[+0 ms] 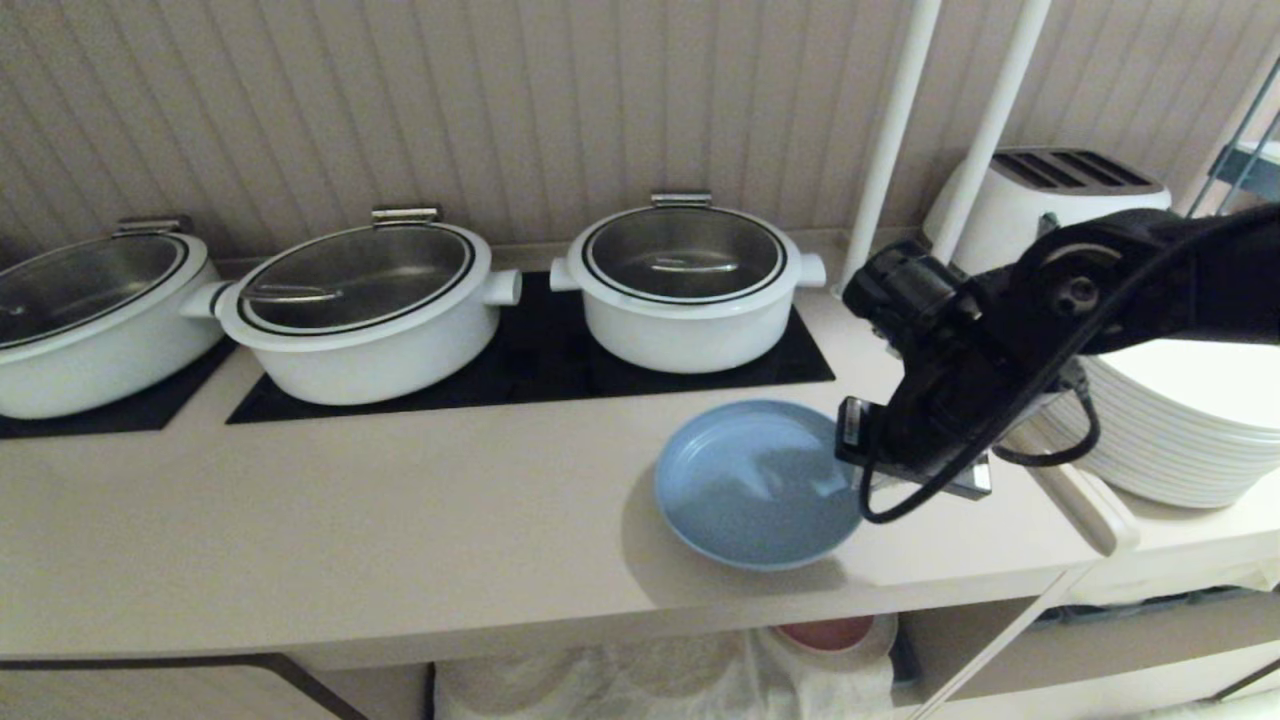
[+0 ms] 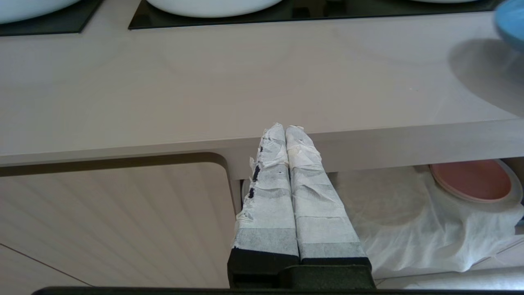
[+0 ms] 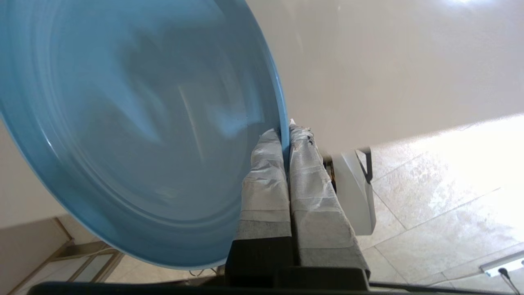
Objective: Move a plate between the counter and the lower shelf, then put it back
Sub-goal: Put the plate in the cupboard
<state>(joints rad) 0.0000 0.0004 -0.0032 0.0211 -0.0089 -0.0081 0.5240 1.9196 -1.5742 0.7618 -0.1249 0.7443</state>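
Observation:
The light-blue plate (image 1: 755,485) hangs tilted just above the counter (image 1: 400,520) near its front edge and casts a shadow on it. My right arm (image 1: 960,340) reaches in from the right. In the right wrist view my right gripper (image 3: 286,131) is shut on the rim of the plate (image 3: 135,123), with one taped finger on each side. My left gripper (image 2: 285,128) is shut on nothing and sits low in front of the counter's edge (image 2: 245,143). Under the counter, the lower shelf (image 2: 389,213) shows its wrinkled white cloth.
Three white lidded pots (image 1: 685,290) stand on black hob panels (image 1: 540,370) at the back. Stacked white plates (image 1: 1190,420) and a toaster (image 1: 1050,195) are at the right, behind two white poles (image 1: 890,150). A pink plate (image 2: 470,180) lies on the shelf cloth.

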